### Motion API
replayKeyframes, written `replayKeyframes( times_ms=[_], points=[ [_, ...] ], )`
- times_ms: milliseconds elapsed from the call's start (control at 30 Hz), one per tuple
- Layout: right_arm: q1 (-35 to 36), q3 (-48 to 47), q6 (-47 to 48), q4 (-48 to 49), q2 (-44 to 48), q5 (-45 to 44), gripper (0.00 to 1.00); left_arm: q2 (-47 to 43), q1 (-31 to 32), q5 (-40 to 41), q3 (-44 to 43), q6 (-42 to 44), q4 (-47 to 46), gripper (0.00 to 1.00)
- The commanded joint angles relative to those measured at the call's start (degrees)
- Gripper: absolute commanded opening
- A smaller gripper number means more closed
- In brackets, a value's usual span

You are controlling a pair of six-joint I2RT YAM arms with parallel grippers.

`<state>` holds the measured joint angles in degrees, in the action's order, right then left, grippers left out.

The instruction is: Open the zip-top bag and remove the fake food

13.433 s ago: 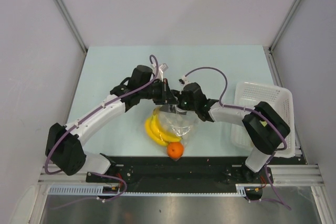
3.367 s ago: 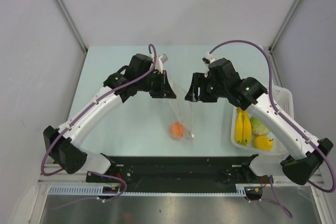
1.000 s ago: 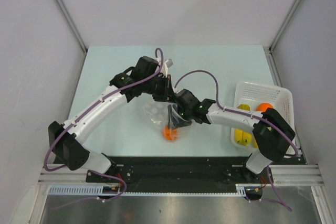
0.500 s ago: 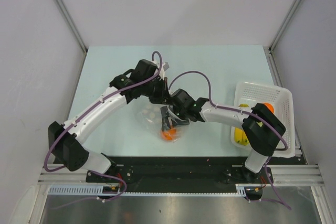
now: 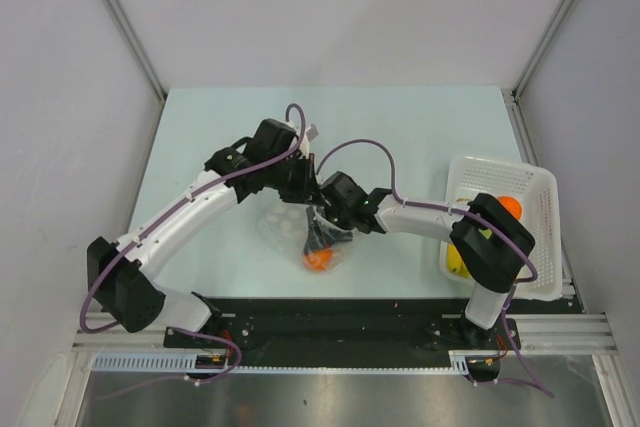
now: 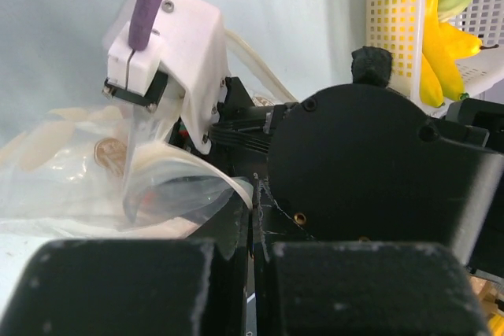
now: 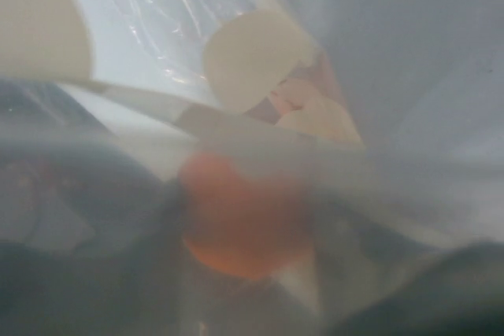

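Right tool deeper inside clear crinkled zip-top bag, grip unclear, left tool pinching its edge

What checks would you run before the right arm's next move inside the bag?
1. Left gripper clamped on the rim of the zip-top bag: ok.
2. Bag mouth open with the right gripper reaching inside: ok.
3. Orange piece in the bag, just ahead of the right gripper: ok.
4. Right jaws set around the orange piece: cannot tell; the film blurs the right wrist view.
5. Basket has free floor for another piece: ok.
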<state>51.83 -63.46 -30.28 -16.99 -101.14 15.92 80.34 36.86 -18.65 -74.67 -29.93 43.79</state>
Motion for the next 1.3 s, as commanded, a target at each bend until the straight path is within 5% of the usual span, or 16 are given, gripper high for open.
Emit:
replayKeyframes(
  times_ms=[0, 200, 700, 1267],
  points=[
    [0.99, -0.52, 0.93, -4.62, 1.38, -1.94, 0.37, -3.34, 0.14, -2.44, 0.14, 0.58, -2.48, 0.0],
    [-0.24, -2.37, -0.03, -7.26, 8.41, -3.53, 0.08, -4.75, -1.7, -0.24, 1.9, 0.4, -2.57, 0.0],
    [-9.38, -4.56, -5.75, -6.12, 19.31, -0.63, 0.07, -5.72, -2.59, -3.66, 5.06, 0.14, -3.89, 0.0],
    [-2.01, -14.49, -0.66, -8.84, 20.64, -13.35, 0.05, -5.89, -2.58, -3.84, 3.92, -0.74, -4.15, 0.0]
  ],
)
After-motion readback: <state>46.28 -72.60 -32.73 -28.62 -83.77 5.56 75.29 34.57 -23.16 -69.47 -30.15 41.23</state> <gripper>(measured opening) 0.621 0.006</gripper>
